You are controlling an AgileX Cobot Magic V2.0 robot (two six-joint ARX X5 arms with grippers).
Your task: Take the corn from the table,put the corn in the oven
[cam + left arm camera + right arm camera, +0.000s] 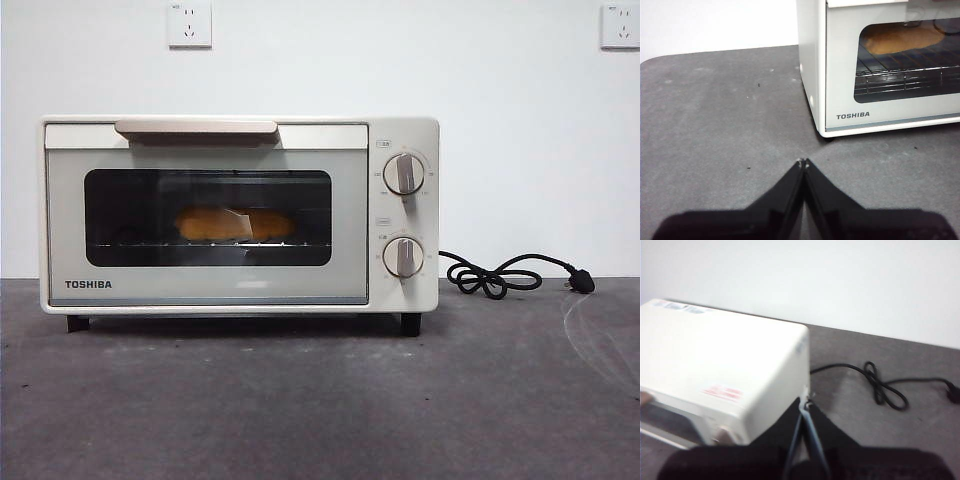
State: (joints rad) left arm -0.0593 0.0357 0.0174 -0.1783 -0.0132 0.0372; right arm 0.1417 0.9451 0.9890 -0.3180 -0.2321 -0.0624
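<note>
Grey, mottled table (300, 400) runs under a white wall with everything at rest. Both grippers are empty, jaws pressed together: the left gripper (803, 162) hangs low over bare table near the oven's front corner, the right gripper (807, 404) above the oven's (240, 215) knob end. Little looks likely to fail; a careless retreat by the right arm might snag the cord (500, 275). The corn (237, 224), glossy yellow-orange, lies on the rack behind the shut glass door.

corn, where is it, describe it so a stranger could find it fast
Find the cream oven on the grey table. Behind its shut dark glass door, the corn lies on the wire rack. It is the only yellow-orange thing inside.
</note>
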